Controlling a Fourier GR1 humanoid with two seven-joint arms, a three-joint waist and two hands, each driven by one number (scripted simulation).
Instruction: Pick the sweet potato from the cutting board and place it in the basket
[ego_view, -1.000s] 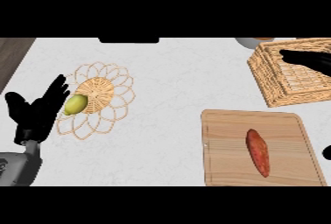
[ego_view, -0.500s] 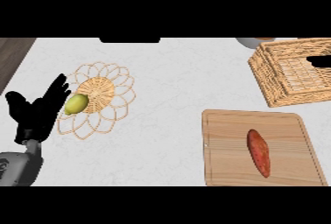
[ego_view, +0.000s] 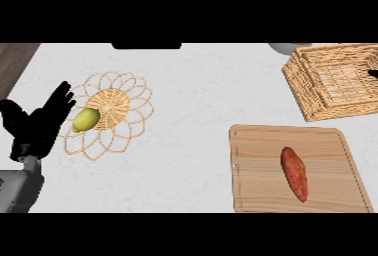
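An orange-red sweet potato (ego_view: 294, 172) lies lengthwise on the wooden cutting board (ego_view: 255, 150) at the lower right. The woven basket (ego_view: 314, 102) stands at the upper right, beyond the board, and nothing shows inside it. Only a small black tip of my right hand (ego_view: 373, 75) shows at the right edge, over the basket's far side and well apart from the sweet potato. My left hand (ego_view: 40, 125) rests open at the left edge, fingers up, holding nothing.
A round woven wicker mat (ego_view: 111, 117) lies at the left with a yellow-green fruit (ego_view: 86, 119) on it, right beside my left hand. A dark object (ego_view: 146, 46) sits at the counter's far edge. White counter lies between the mat and the board.
My right hand has slid off to the right from above the basket until only a tip shows. The left hand has shifted slightly to the left; the sweet potato and fruit have not moved.
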